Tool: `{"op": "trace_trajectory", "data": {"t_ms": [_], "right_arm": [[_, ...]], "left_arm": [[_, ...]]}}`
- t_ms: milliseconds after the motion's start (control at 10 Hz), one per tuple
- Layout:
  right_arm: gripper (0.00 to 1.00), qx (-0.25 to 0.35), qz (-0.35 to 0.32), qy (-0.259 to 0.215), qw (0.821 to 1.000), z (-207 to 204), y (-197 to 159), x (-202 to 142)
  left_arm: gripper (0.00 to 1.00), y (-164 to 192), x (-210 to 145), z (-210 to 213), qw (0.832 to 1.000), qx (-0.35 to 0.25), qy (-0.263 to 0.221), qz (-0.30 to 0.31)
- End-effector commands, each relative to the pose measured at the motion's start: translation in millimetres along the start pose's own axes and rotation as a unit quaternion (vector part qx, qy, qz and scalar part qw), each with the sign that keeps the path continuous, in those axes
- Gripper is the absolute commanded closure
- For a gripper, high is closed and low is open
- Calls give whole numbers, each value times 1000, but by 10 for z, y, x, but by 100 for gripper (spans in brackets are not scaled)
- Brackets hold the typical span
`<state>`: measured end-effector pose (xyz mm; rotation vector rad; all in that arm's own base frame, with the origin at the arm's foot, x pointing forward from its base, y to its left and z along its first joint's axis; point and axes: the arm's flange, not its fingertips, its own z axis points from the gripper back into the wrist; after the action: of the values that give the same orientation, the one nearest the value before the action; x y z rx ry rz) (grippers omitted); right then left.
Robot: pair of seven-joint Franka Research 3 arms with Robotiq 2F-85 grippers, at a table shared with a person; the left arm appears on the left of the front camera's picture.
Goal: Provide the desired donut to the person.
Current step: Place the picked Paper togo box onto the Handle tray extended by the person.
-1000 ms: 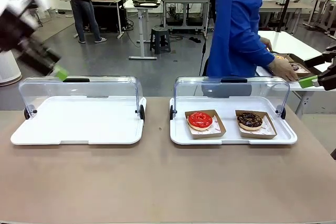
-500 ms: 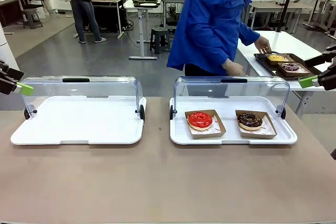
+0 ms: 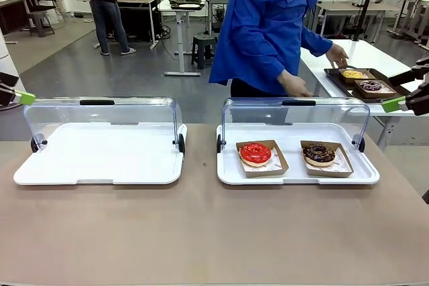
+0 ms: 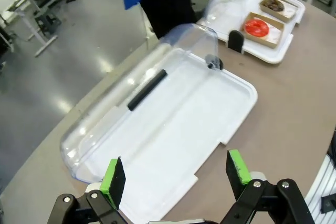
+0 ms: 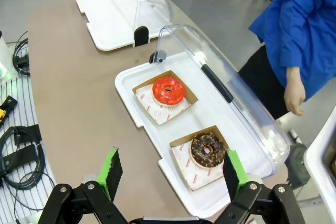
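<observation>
Donuts lie in the right tray [image 3: 228, 173]: a red donut [image 3: 255, 153] and a chocolate donut [image 3: 319, 153], each in its own brown paper boat, side by side and apart. Both look light, soft and sticky on top, so I judge the stiffer paper boat's edge is the better place to hold. Which one the person [image 3: 268, 25] wants is not shown. The left gripper [image 4: 176, 174] and right gripper [image 5: 170, 174] hang spread wide and empty, well apart from the donuts.
</observation>
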<state>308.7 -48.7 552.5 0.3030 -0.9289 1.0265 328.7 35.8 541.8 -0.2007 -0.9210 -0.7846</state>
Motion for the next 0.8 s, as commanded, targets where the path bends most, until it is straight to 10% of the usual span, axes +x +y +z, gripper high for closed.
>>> {"op": "trace_trajectory", "data": {"t_ms": [0, 700], "right_arm": [[0, 7, 5, -10, 1000, -30, 1, -10], [0, 7, 5, -10, 1000, -30, 1, -10]], "left_arm": [[0, -213, -243, -155, 1000, 21, -16, -1], [0, 52, 78, -87, 999, 25, -25, -9]]}}
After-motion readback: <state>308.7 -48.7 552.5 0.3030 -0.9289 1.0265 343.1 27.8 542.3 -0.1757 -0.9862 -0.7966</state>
